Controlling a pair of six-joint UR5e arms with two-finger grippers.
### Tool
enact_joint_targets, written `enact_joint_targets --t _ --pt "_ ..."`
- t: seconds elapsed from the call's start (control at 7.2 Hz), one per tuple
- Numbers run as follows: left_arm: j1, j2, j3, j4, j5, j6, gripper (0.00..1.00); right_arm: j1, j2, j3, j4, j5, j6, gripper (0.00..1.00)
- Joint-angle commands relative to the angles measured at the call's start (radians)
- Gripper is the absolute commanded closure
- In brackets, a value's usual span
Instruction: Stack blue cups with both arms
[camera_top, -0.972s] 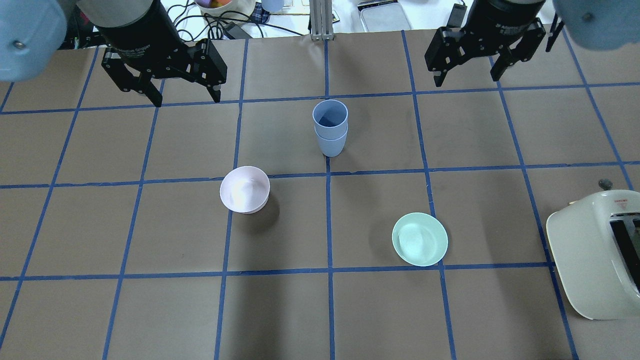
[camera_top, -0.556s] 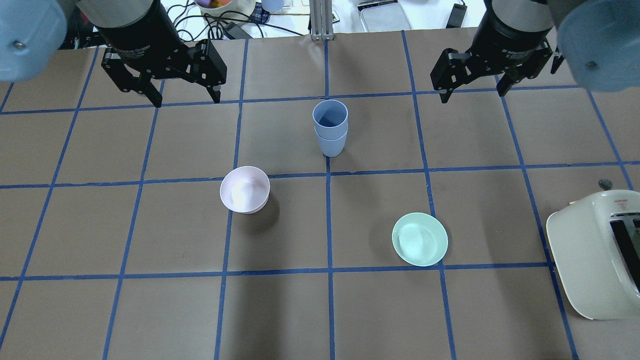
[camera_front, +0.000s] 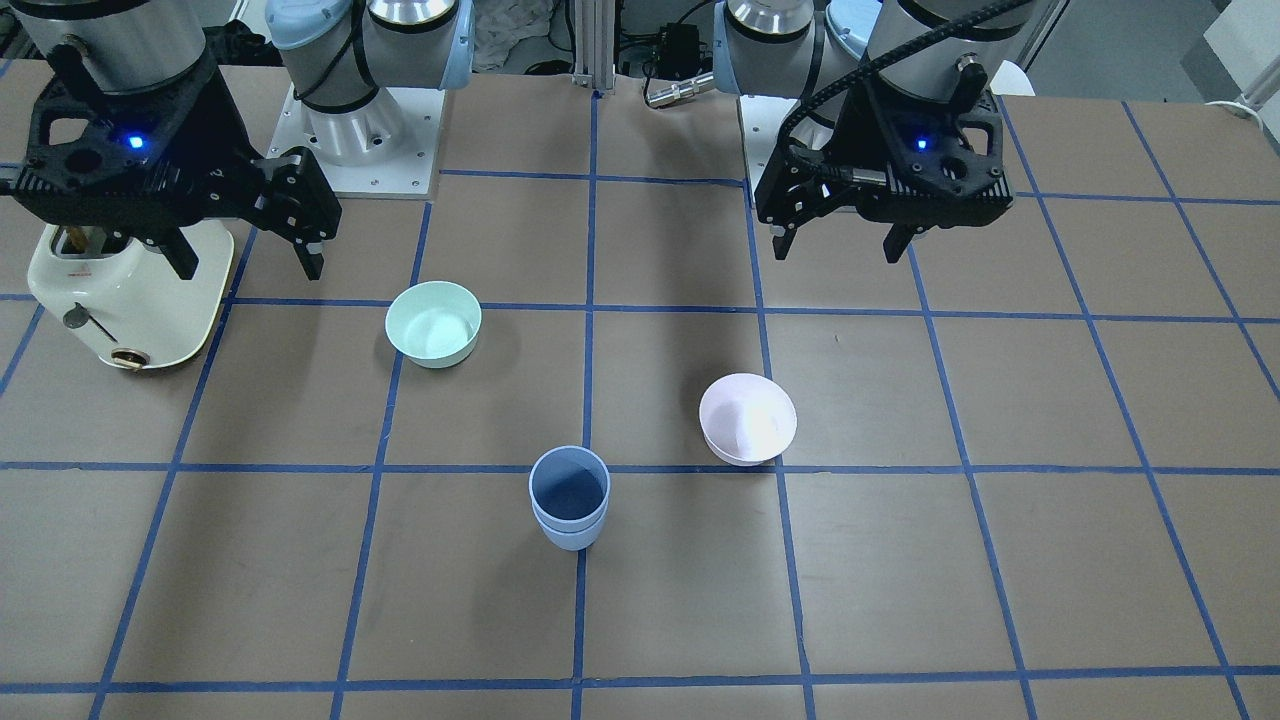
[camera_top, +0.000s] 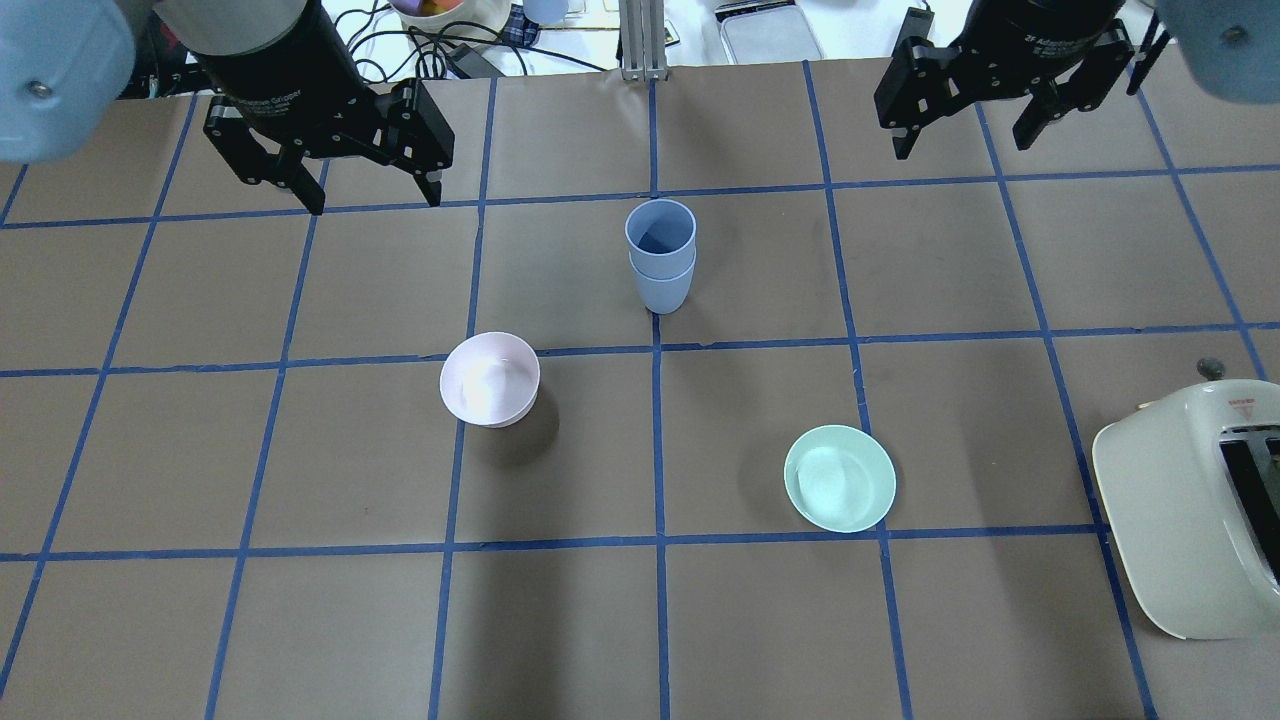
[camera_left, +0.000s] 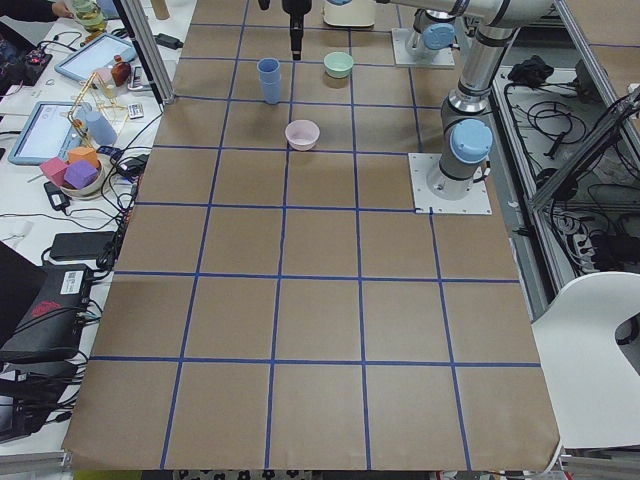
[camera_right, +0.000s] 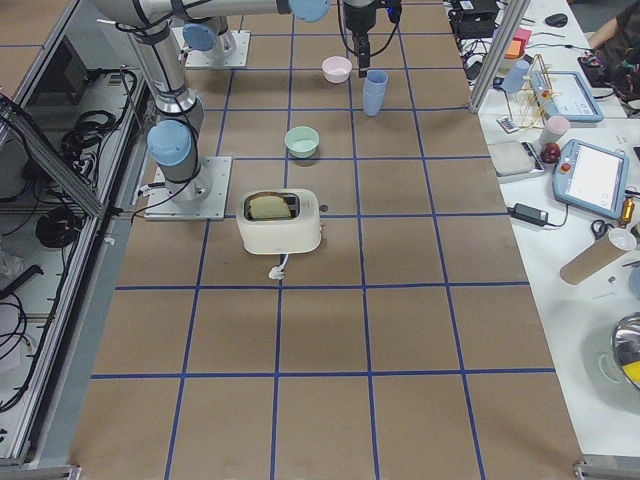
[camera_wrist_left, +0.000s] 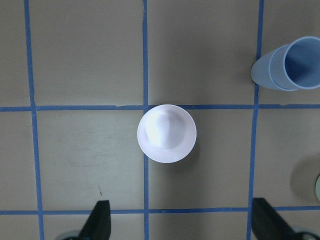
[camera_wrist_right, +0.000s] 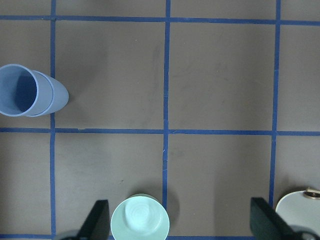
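The two blue cups (camera_top: 660, 255) stand nested, one inside the other, upright on the table's centre line; they also show in the front view (camera_front: 569, 497) and in both wrist views (camera_wrist_left: 290, 64) (camera_wrist_right: 30, 91). My left gripper (camera_top: 376, 195) is open and empty, held high over the table to the left of the stack and apart from it (camera_front: 835, 245). My right gripper (camera_top: 962, 140) is open and empty, held high to the right of the stack (camera_front: 248, 265). Neither touches the cups.
A pale pink bowl (camera_top: 490, 379) sits left of centre, nearer the robot than the stack. A mint-green bowl (camera_top: 840, 478) sits right of centre. A cream toaster (camera_top: 1190, 510) stands at the right edge. Clutter and cables lie beyond the far edge.
My right gripper has shifted towards the top right of the overhead view, still open. The left gripper, the stacked cups and the bowls have not moved.
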Motion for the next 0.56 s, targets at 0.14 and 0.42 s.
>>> enact_joint_targets --t 0.14,0.42 --pt "0.0 -0.001 -0.001 0.0 0.001 -0.001 0.0 -0.001 0.001 0.0 0.002 -0.014 0.064 0.0" --pt "0.0 -0.001 0.001 0.0 0.0 -0.001 0.0 -0.001 0.003 0.001 0.003 -0.012 0.063 0.0"
